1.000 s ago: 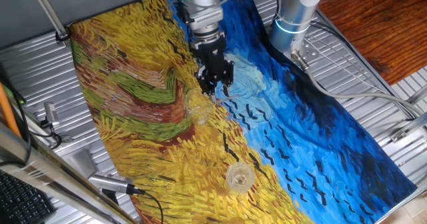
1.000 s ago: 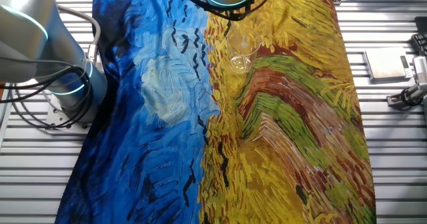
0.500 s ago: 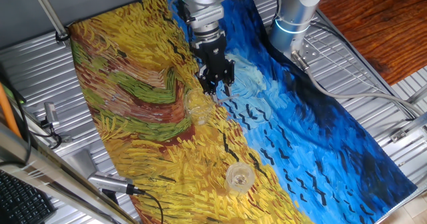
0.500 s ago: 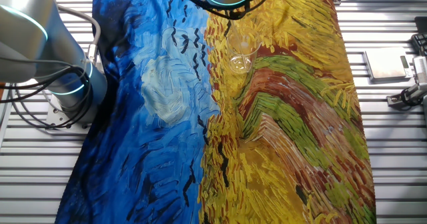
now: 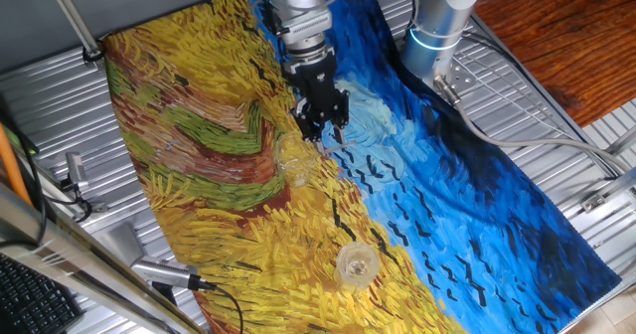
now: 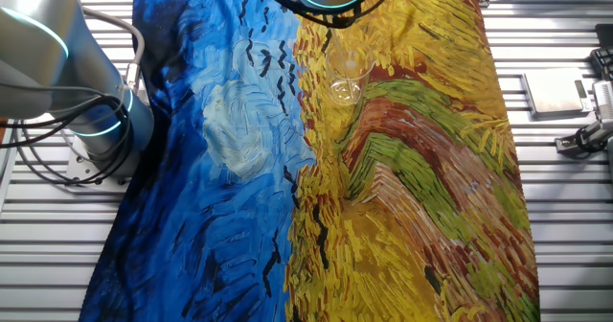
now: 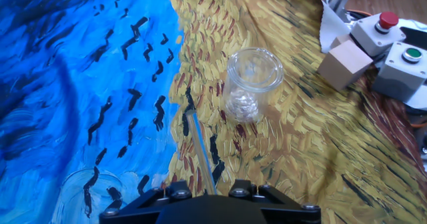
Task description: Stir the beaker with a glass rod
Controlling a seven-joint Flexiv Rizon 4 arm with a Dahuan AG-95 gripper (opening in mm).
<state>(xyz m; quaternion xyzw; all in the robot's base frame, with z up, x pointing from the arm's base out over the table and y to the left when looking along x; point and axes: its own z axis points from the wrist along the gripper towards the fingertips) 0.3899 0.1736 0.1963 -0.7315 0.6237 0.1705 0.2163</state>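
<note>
The beaker (image 5: pixel 295 160) is a faint clear glass standing on the yellow part of the painted cloth, just below and left of my gripper (image 5: pixel 320 125). The hand view does not show the beaker. The other fixed view has the beaker (image 6: pixel 350 78) under the arm, which is cut off at the top edge. The gripper (image 7: pixel 212 196) is shut on the glass rod (image 7: pixel 200 151), a thin stick slanting up and away from the jaws. Its tip hangs over the cloth to the right of the beaker, outside it.
A second glass vessel (image 5: pixel 356 262) with a whitish rim stands nearer the cloth's front end, and it sits ahead of the rod (image 7: pixel 253 84). A wooden block (image 7: pixel 345 63) and button boxes (image 7: pixel 393 47) lie at the cloth's edge. The robot base (image 5: pixel 437 26) stands on the blue side.
</note>
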